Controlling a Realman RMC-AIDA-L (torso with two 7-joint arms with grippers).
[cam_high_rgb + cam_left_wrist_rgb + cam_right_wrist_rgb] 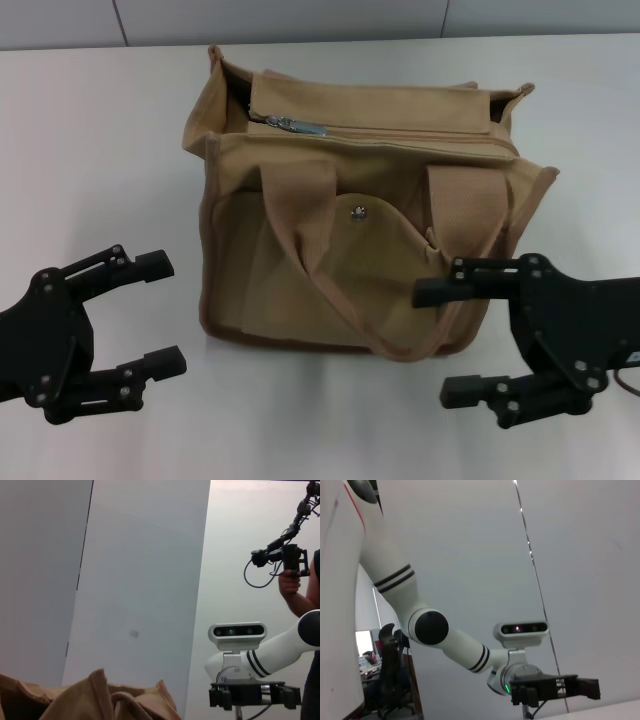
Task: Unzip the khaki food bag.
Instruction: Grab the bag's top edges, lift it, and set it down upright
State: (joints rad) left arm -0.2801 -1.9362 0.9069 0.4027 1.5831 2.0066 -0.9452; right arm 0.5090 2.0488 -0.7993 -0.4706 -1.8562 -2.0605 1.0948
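The khaki food bag (355,210) stands upright in the middle of the white table. It is a boxy tan tote with two strap handles hanging down its front and a pocket flap with a metal snap (358,211). Its top zipper is closed, with the silver pull (297,126) at the bag's left end. My left gripper (165,312) is open, held above the table left of the bag. My right gripper (448,342) is open by the bag's lower right front corner. The bag's top edge (100,700) shows in the left wrist view.
The white table (90,150) runs around the bag, with a grey wall behind. The left wrist view shows my right arm's gripper (255,696) farther off and a person holding a device (292,567). The right wrist view shows my left arm's gripper (555,690).
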